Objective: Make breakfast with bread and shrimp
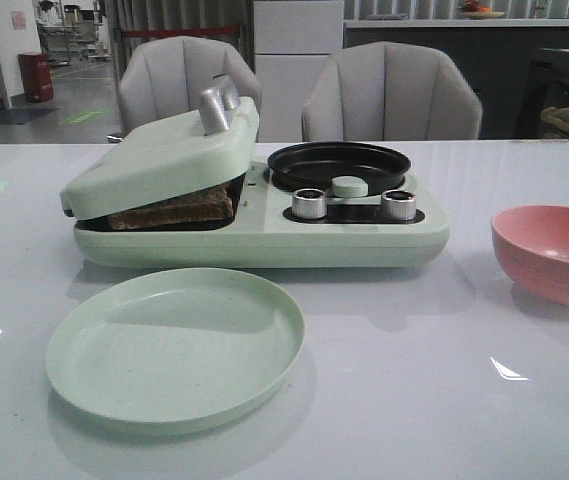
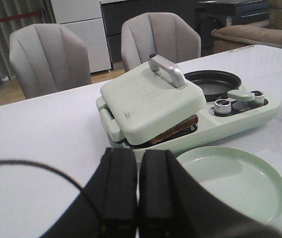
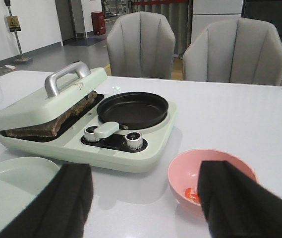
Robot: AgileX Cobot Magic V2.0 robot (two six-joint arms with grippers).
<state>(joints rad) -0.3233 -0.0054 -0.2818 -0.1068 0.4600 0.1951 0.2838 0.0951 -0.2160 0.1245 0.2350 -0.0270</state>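
Counting: one bread [image 1: 172, 207] stack, two knobs [image 1: 309, 203].

Dark-crusted toasted brown bread slices [image 1: 172, 209] lie flat, stacked betw. tilted lid & lower plate. Small orange-red shrimp bits [image 3: 192, 194] sit inside pink bowl, partly hidden.

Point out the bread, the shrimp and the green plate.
bread [image 1: 174, 208]: front view, crust edge under the press lid.
shrimp [image 3: 192, 194]: right wrist view, orange piece inside the pink bowl.
green plate [image 1: 174, 345]: front view, bare centre.
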